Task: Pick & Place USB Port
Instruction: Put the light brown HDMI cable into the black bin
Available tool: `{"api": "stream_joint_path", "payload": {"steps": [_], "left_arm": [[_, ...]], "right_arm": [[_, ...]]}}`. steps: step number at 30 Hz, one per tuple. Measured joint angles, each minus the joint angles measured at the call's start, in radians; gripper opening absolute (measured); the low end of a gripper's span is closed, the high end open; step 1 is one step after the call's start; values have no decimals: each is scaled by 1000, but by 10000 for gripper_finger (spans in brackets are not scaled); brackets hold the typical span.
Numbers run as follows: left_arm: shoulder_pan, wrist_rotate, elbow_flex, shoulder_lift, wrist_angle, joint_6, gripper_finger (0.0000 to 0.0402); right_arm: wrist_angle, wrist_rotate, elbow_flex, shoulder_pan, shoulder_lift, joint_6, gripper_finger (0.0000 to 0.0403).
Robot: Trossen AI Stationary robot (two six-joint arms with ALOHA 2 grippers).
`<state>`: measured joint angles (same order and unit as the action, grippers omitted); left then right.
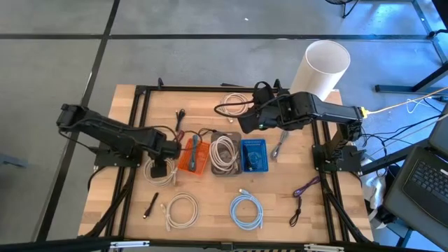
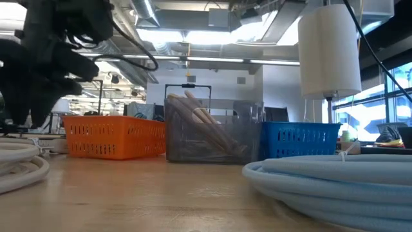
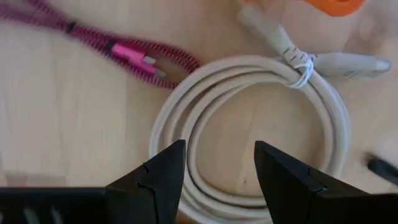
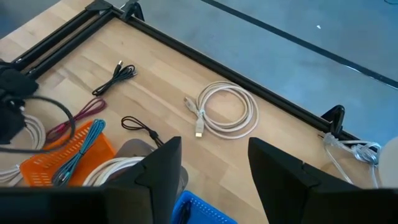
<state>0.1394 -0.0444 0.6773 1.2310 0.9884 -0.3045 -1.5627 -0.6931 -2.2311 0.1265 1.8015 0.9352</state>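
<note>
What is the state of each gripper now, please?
Left gripper: open, empty, above the white coiled cable.
Right gripper: open, empty, high above the table.

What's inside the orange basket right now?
The orange basket holds a teal braided cable lying across it, seen in the high and right wrist views. Anything underneath it is covered.
</note>
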Motion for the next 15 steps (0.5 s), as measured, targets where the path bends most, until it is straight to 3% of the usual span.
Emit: {"api": "stream_joint_path", "payload": {"steps": [6, 15], "left_arm": [[5, 28, 0, 112, -107, 80, 184], [5, 80, 5, 253, -122, 124, 184]], "right_arm": [[0, 5, 0, 0, 0, 0, 188], [-1, 19, 0, 0, 0, -22, 188]]}}
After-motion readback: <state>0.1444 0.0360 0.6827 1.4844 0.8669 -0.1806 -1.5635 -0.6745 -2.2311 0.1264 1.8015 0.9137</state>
